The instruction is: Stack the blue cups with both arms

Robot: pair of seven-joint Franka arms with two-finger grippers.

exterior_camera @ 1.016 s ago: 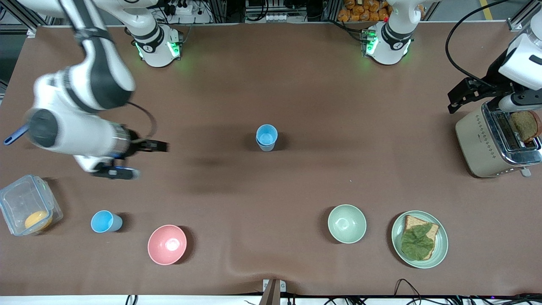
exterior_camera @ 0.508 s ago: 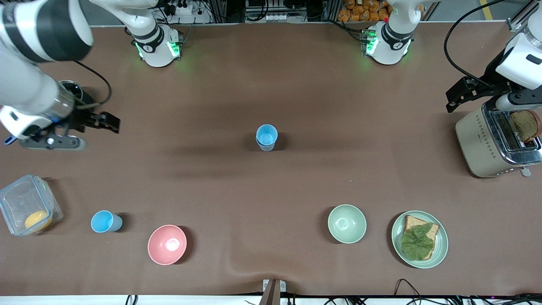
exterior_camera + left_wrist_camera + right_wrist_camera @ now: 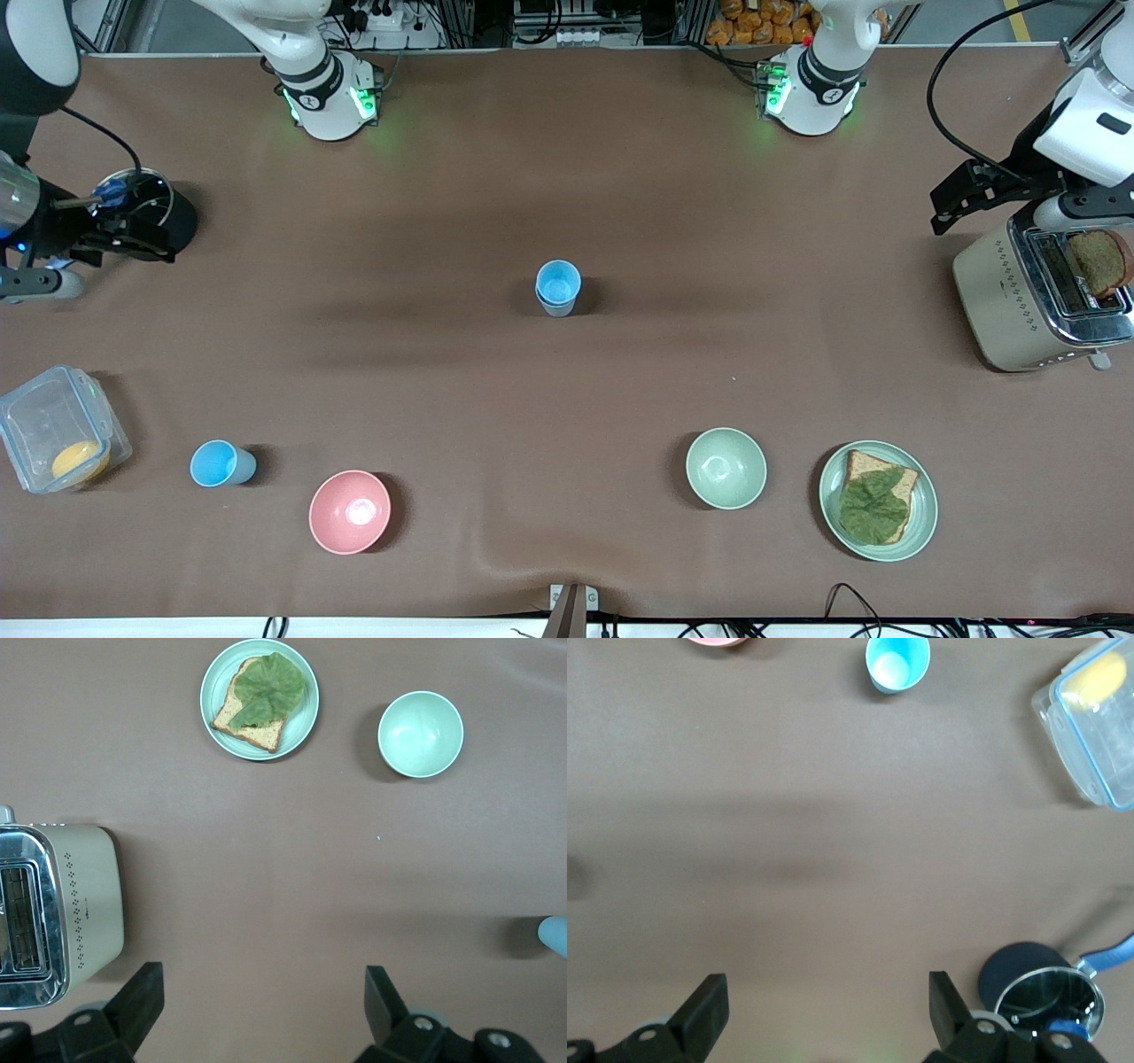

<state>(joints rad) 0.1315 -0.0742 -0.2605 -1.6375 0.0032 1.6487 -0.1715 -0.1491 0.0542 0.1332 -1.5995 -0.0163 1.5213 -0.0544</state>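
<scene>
Two blue cups (image 3: 558, 287) stand nested as one stack at the middle of the table. A single blue cup (image 3: 221, 463) stands nearer the front camera toward the right arm's end, between a clear box and the pink bowl; it also shows in the right wrist view (image 3: 897, 662). My right gripper (image 3: 124, 237) is open and empty over the black pot; its jaws stand wide apart in the right wrist view (image 3: 824, 1010). My left gripper (image 3: 957, 199) is open and empty, held over the table beside the toaster (image 3: 261, 1001). The edge of the stack shows in the left wrist view (image 3: 555, 935).
A black pot (image 3: 177, 221) with a blue handle sits under the right gripper. A clear box (image 3: 55, 425) holding something orange, a pink bowl (image 3: 349, 511), a pale green bowl (image 3: 726, 467), a plate (image 3: 921, 523) with bread and lettuce, and a toaster (image 3: 1001, 292) stand around.
My right arm has risen and moved further toward the right arm's end, and its gripper now hangs over the black pot. The left arm has barely moved. The cups have not moved.
</scene>
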